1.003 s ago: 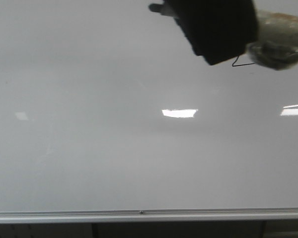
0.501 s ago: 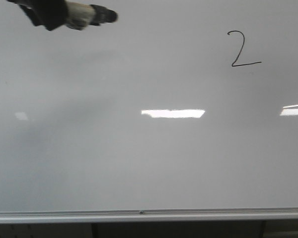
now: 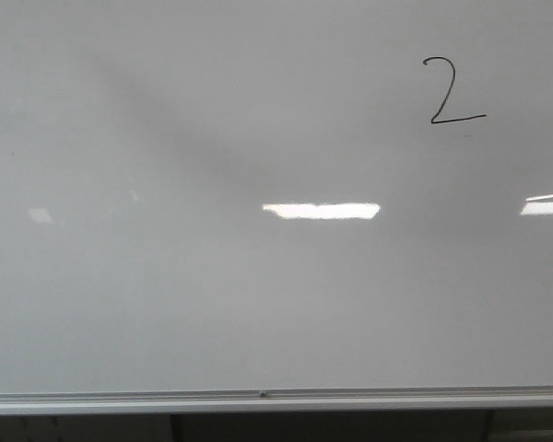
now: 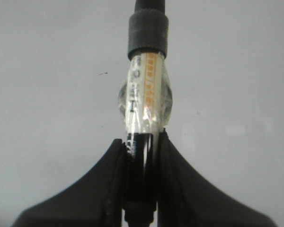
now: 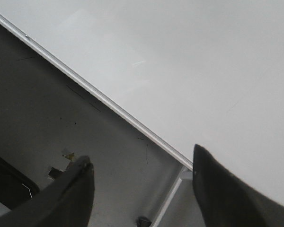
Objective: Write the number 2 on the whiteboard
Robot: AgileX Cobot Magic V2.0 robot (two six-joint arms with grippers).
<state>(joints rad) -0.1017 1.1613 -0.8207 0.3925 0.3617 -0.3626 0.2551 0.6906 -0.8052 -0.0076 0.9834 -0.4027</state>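
One black number 2 [image 3: 453, 90] stands on the upper right part of the whiteboard [image 3: 258, 295], complete with its base stroke. The left gripper [image 4: 143, 142] has its jaws clamped on a marker [image 4: 146, 94] with a clear wrapped middle. The right gripper [image 5: 142, 175] has its jaws wide apart, holding nothing, near the board's silver frame edge [image 5: 109, 106].

Handwritten number 2 [image 3: 452, 90] on whiteboard [image 3: 258, 304]

Left gripper with marker gone from front view; number 2 [image 3: 453, 90] fully uncovered.
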